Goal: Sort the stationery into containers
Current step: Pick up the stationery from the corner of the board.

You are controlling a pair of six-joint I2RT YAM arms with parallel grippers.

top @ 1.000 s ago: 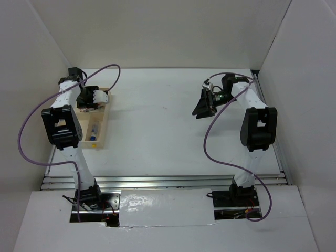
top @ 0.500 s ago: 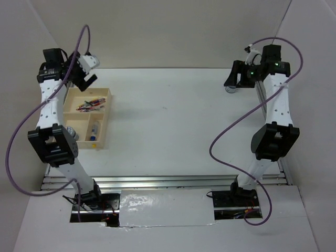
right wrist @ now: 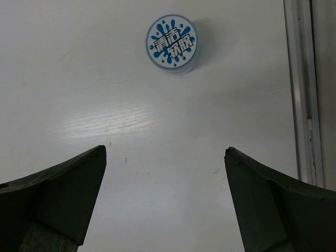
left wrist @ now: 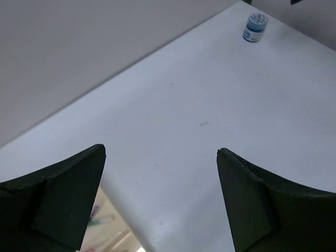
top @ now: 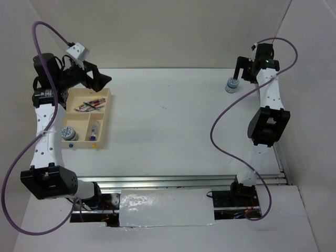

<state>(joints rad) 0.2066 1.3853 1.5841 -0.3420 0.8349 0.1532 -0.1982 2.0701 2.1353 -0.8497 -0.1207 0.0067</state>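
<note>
The light-wood tray (top: 106, 113) lies at the left of the table. Several red and dark pens (top: 91, 104) lie in its far compartment, a blue-and-white roll (top: 68, 133) in the near left one, and a tiny clear bottle (top: 94, 129) with a blue cap beside it. My left gripper (top: 102, 80) hangs open and empty above the tray's far edge; its wrist view (left wrist: 160, 150) shows a tray corner (left wrist: 113, 236). A second roll (top: 231, 84) stands on the table at the far right, also seen from the left wrist (left wrist: 256, 26). My right gripper (top: 242, 72) is open above it, with the roll (right wrist: 171, 42) ahead of the fingertips (right wrist: 165, 149).
White walls close in the table on the left, back and right. A metal rail (right wrist: 302, 94) runs along the table's right edge, close to the roll. A rail (top: 157, 181) also runs along the near edge.
The left arm has risen from the tray and swung back and left. The right arm has swung from mid-table to the far right corner, where the roll now stands free of it.
</note>
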